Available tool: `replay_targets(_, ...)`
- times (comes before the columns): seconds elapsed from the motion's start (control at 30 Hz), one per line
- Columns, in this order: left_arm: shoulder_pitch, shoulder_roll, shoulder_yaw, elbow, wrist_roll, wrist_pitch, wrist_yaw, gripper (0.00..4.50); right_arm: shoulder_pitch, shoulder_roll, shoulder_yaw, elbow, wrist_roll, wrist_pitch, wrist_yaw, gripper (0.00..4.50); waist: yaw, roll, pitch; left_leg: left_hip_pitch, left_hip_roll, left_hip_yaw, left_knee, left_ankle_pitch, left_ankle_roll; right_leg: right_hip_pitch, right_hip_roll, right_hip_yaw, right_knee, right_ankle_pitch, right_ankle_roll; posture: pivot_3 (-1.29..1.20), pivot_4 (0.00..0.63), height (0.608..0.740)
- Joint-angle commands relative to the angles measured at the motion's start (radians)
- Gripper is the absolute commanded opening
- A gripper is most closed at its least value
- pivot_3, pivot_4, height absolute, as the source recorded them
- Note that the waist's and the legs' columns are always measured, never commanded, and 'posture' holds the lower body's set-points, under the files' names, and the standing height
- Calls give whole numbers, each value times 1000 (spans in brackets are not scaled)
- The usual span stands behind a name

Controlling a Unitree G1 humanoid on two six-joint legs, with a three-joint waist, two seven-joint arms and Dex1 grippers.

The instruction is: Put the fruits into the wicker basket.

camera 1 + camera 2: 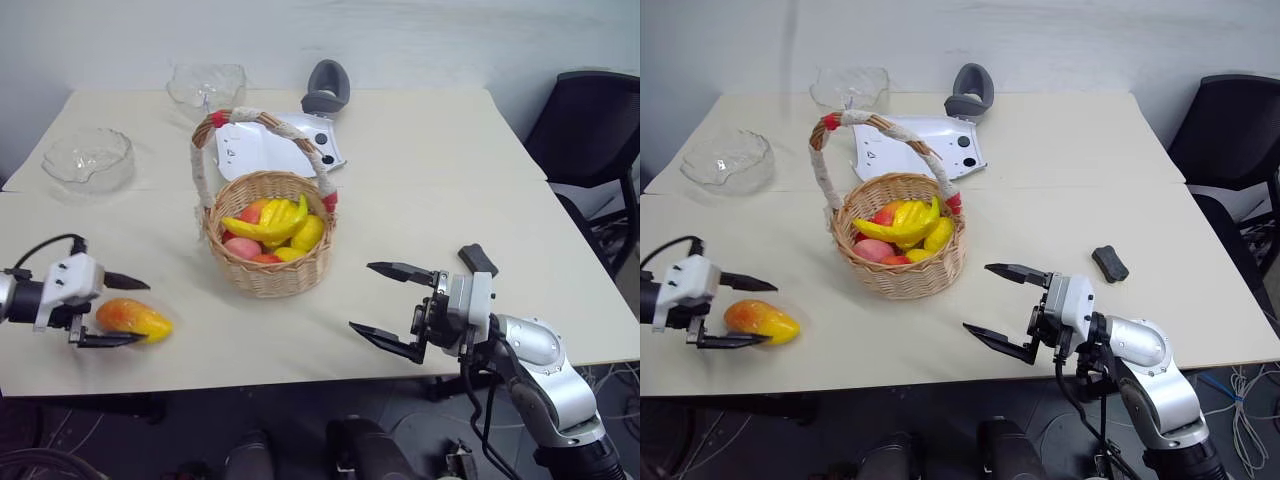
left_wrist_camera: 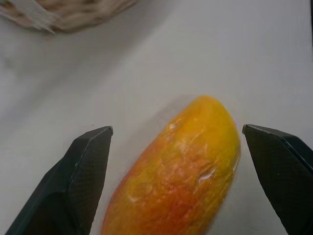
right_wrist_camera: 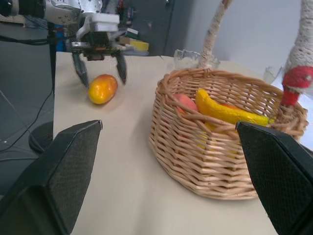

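Note:
An orange-red-yellow mango (image 1: 125, 316) lies on the table near its front left edge. My left gripper (image 1: 142, 312) is open and straddles it, one black finger on each side; in the left wrist view the mango (image 2: 181, 171) sits between the fingers (image 2: 83, 166) with a gap on both sides. The wicker basket (image 1: 270, 275) stands mid-table and holds a yellow banana (image 1: 262, 226) on top of other fruits. Right of the basket, my right gripper (image 1: 361, 296) is open and empty, pointing toward it.
Two clear glass bowls (image 1: 88, 157) (image 1: 207, 84) stand at the back left. A white flat device (image 1: 280, 145) and a grey object (image 1: 326, 88) lie behind the basket. A small black oblong object (image 1: 477, 259) is at the right, near a black chair (image 1: 590, 130).

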Motion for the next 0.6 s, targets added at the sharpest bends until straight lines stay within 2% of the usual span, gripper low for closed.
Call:
replay_targets(0.03, -77, 11, -82, 65, 35, -72, -112, 4479, 6, 10, -19, -32, -4, -26, -14, 4500, -1, 0, 0, 0, 0, 0, 0, 0, 0, 0, 0, 0, 0, 0, 0, 0, 150, 740)
replay_targets(0.17, -139, 15, -186, 107, 42, -103, -112, 4479, 17, 16, -14, -38, -13, -33, -25, 4500, -3, 0, 0, 0, -1, 0, 2, 0, 0, 0, 0, 0, 1, 0, 1, 0, 150, 740)
replay_targets(0.3, -163, 28, -222, 127, 12, -100, -112, 3669, 24, 17, -18, -36, -19, -42, -32, 4500, -5, 0, 0, 0, 0, 1, 3, 0, 0, 0, 0, 1, 2, 0, 1, 0, 150, 740)
replay_targets(0.37, -148, 51, -232, 107, -15, -84, -112, 3070, 27, 17, -21, -35, -21, -45, -33, 4500, -5, 0, 0, 0, 0, 1, 3, 0, 0, 0, 1, 1, 2, 0, 1, 0, 150, 740)
replay_targets(0.43, -105, 103, -233, 13, -99, 52, -112, 2539, 29, 15, -25, -34, -20, -46, -32, 4500, -6, 0, 0, 0, 0, 1, 3, 0, 0, 0, 1, 1, 2, 0, 1, 0, 150, 740)
replay_targets(0.47, -87, 125, -234, -30, -137, 119, -112, 2504, 30, 15, -26, -34, -20, -47, -32, 4500, -6, 0, 0, 0, 0, 1, 3, 0, 0, 0, 1, 1, 2, 0, 1, 0, 150, 740)
replay_targets(0.5, -63, 155, -203, -145, -269, 299, -112, 2504, 32, 15, -31, -33, -17, -49, -32, 4500, -6, -1, 0, 0, 0, 1, 3, 0, 0, 0, 1, 1, 3, 0, 1, 0, 150, 740)
replay_targets(0.6, -74, 117, -41, -428, -561, 642, 8, 2504, 34, 24, -63, -36, 10, -43, -52, 4500, 6, 0, 1, -1, 0, -1, 6, 0, 0, 1, 0, 1, 5, -1, 2, 0, 150, 740)
